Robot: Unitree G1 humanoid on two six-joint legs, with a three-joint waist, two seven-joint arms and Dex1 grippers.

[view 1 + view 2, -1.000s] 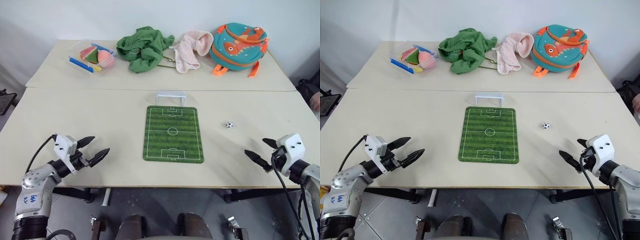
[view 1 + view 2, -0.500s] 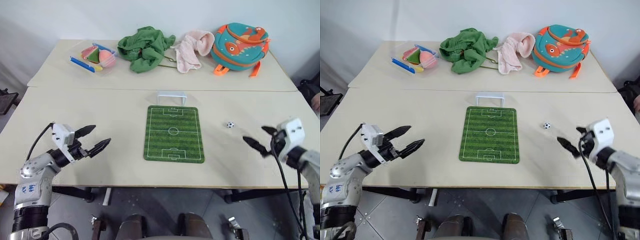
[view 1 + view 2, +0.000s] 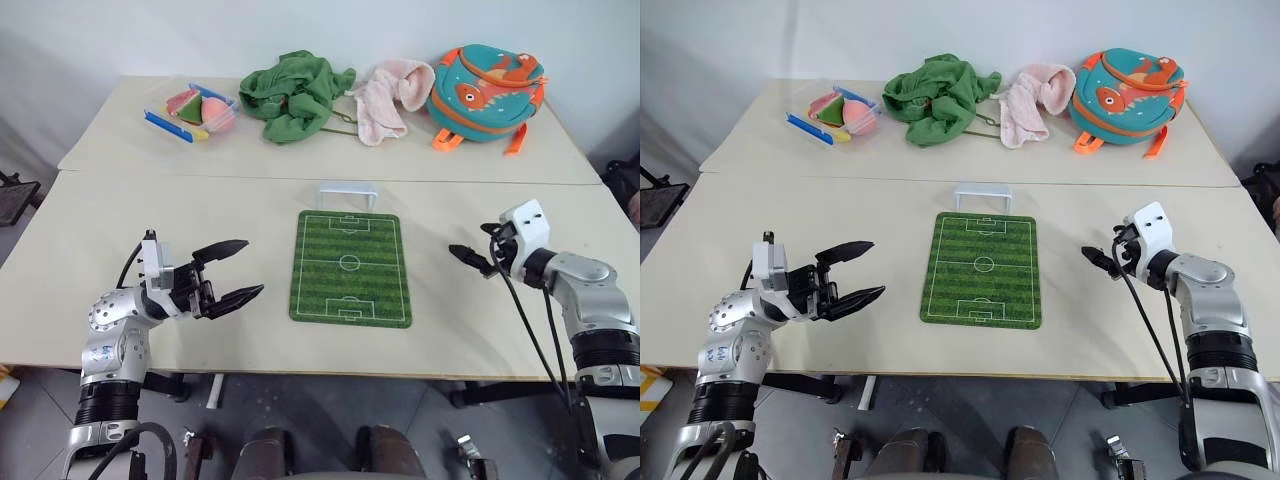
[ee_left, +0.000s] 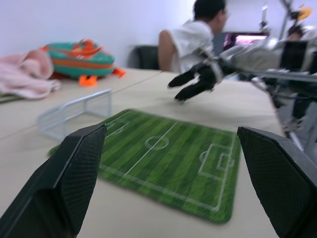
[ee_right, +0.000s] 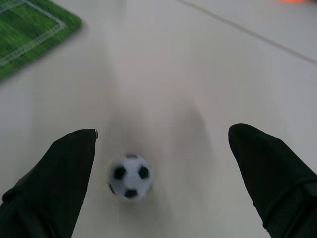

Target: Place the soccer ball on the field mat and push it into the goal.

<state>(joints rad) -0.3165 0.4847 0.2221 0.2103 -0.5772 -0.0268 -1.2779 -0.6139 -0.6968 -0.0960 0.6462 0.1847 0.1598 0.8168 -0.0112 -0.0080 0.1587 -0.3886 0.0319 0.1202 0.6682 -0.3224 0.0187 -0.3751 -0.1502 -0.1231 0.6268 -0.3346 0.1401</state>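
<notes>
- While the soccer ball sits on the bare table off the field mat, to the mat's right, the head views hide it behind the right gripper; its exact place there cannot be read.
- Head views: the goal stands just beyond the mat's far edge. The left gripper hovers left of the mat, jaws wide and empty; a stray sweep could shift the mat.
- Left wrist view: a seated person shows beyond the mat, cut off by the frame. The right gripper's tips are dark and the gap between them is hard to judge.
- Right wrist view: jaws wide, the ball between the fingers, nearer one. Judged risk: an off-centre close could nudge the round ball and send it rolling away from the mat. Whether the tips touch the table cannot be told.
</notes>
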